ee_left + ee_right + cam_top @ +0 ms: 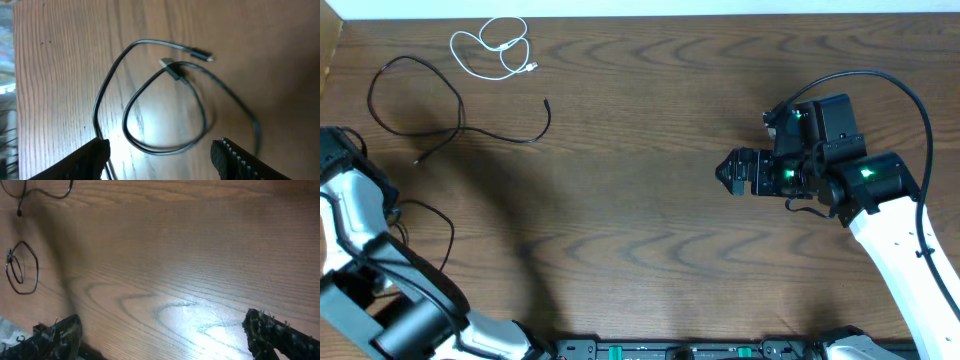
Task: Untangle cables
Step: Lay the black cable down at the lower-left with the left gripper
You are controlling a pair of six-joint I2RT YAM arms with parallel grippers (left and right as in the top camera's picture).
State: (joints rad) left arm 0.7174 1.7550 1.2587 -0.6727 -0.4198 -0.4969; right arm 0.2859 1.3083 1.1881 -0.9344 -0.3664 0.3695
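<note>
Jaws both spread, empty (left above looped black cable [124,119]); wood-grain table [650,250], glare.

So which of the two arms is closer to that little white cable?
Left. The white cable lies coiled in the table's far-left corner, just beyond the left arm on that same side. The right gripper is well across the table to its right.
</note>
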